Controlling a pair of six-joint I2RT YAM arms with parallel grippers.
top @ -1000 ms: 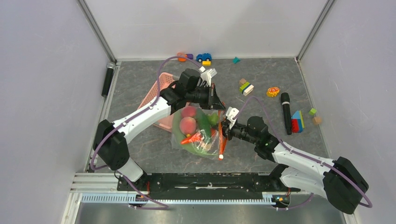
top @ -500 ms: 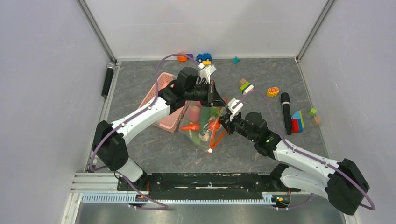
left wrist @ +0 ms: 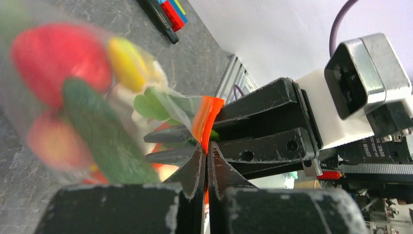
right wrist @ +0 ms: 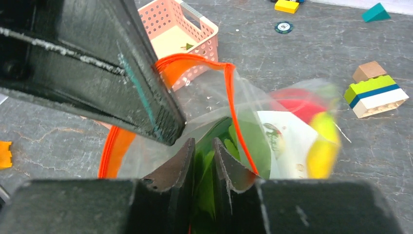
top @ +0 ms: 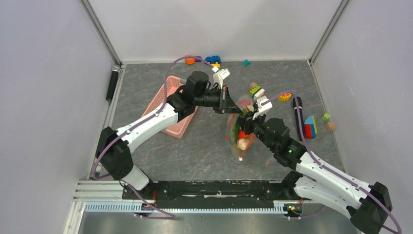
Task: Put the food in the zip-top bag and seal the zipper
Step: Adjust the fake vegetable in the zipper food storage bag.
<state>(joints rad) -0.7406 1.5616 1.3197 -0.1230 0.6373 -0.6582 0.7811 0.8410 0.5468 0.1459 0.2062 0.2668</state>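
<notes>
Motion-blurred food (top: 240,138) inside zip-top bag (right wrist: 272,131)

A dark grey marbled worktop (top: 204,151) carries a pink basket (top: 168,105), scattered toy blocks (top: 257,91) and a black marker (top: 297,111).

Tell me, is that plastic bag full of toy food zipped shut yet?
Not fully. In the right wrist view the orange zipper strip of the bag loops apart around a gap. The food is already inside.

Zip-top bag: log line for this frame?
clear plastic zip-top bag: lifted, toy food inside | left pincer: shut on orange-red zipper strip | right pincer: at bag mouth
</notes>
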